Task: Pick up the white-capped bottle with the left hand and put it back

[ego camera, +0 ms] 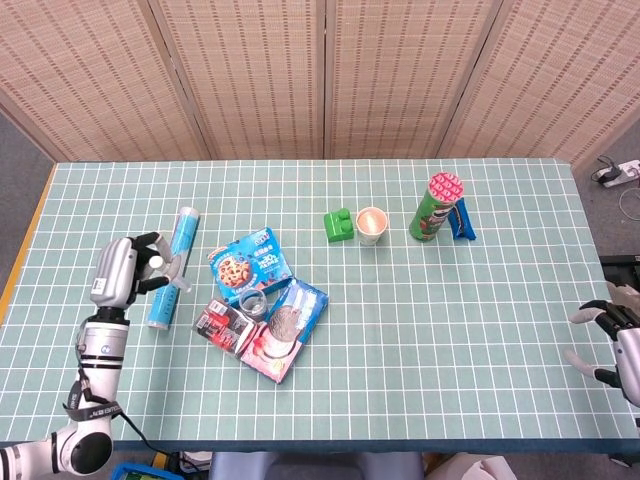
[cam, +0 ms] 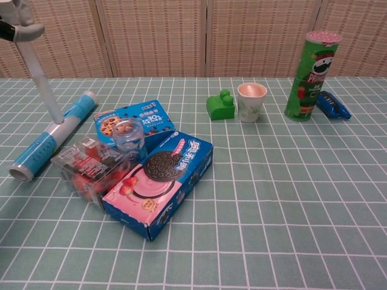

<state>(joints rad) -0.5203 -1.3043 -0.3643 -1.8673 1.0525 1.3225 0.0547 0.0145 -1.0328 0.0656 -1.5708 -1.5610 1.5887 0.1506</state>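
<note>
Currently the left hand [ego camera: 126, 272] grips the white-capped bottle [cam: 42, 84] near its top, fingers curled round it. The slim clear bottle is tilted, with its lower end at the blue tube [cam: 53, 136] lying on the table [ego camera: 420, 330]; contact there cannot be told. In the head view the bottle is mostly hidden by the fingers. The right hand [ego camera: 612, 335] sits at the table's right edge, fingers apart, holding nothing.

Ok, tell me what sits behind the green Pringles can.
A dark blue snack packet lies on the table behind the Pringles can, to its right. The can leaves the packet's near end in sight in the chest view.
</note>
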